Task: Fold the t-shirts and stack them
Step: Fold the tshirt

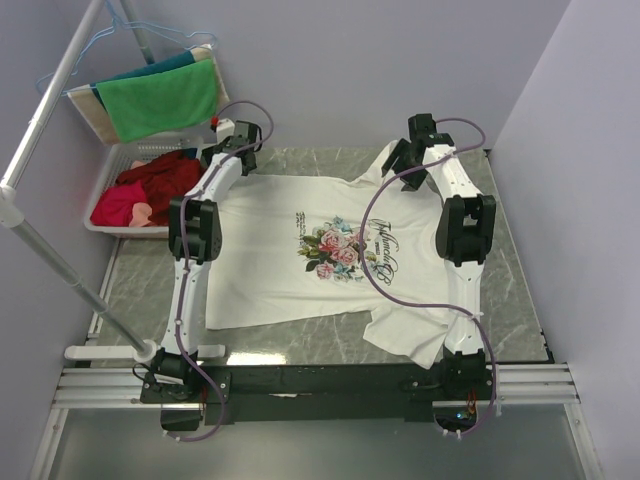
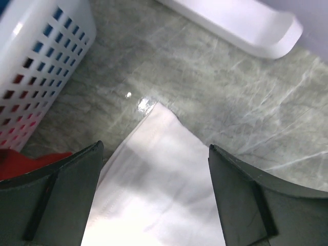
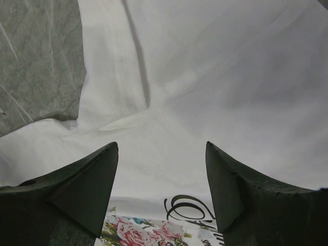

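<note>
Fingers (image 2: 61, 195) stood apart and empty on both the left end effector (image 2: 155, 147) and the right end effector (image 3: 161, 145). Each was poised over the far edge of the t-shirt (image 1: 260, 270), which lay spread print-up on the counter (image 1: 135, 275). The cloth looked soft, light and limp, best pinched at corners or hems. A basket (image 1: 108, 165) of red clothes (image 1: 150, 185) sat just beside the left corner, probably no obstacle.

The dark script (image 1: 385, 257) on the white floral-print cotton t-shirt (image 1: 265, 270) was too small to read from above, and a purple cable (image 1: 368, 240) crossed it. The right wrist view's bottom edge cut that script off. Beside the shirt's corner, a white slotted plastic basket (image 2: 41, 61) ran past the left wrist view's edge.
</note>
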You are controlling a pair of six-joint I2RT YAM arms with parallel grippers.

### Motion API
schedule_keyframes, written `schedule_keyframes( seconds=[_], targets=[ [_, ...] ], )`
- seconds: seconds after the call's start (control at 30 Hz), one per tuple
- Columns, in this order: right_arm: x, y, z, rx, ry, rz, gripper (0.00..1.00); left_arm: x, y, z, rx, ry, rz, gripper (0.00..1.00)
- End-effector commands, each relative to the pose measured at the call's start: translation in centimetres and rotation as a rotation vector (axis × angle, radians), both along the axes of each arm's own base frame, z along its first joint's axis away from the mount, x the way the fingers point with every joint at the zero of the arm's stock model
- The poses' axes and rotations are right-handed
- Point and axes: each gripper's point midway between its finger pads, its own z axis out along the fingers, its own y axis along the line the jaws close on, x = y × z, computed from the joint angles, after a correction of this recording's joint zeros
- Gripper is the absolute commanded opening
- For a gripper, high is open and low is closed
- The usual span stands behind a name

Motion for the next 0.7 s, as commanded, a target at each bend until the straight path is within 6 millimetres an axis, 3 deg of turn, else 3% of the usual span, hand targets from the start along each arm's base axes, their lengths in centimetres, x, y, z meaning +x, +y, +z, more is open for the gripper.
schedule_keyframes(
  seconds=[0.0, 0.1, 0.37, 0.5, 0.67],
  targets=[
    [0.6, -0.5, 0.9, -0.004, -0.029, -0.008, 0.75, 0.9, 0.4, 1.4, -0.053, -0.046, 0.021, 0.88],
    [0.7, -0.8, 0.9, -0.008, -0.029, -0.014, 0.75, 0.9, 0.1, -0.4, -0.103, -0.018, 0.011, 0.87],
    [0.8, -1.3, 1.0, -0.004, -0.027, -0.031, 0.75, 0.5, 0.1, -2.8, -0.138, 0.030, 0.012, 0.81],
    [0.8, -1.4, 0.8, -0.003, -0.020, -0.035, 0.75, 0.2, -0.2, -4.0, -0.157, 0.059, 0.007, 0.71],
    [0.6, -1.6, 0.8, -0.002, -0.016, -0.038, 0.75, 0.2, -0.3, -3.7, -0.169, 0.056, 0.005, 0.54]
  ],
)
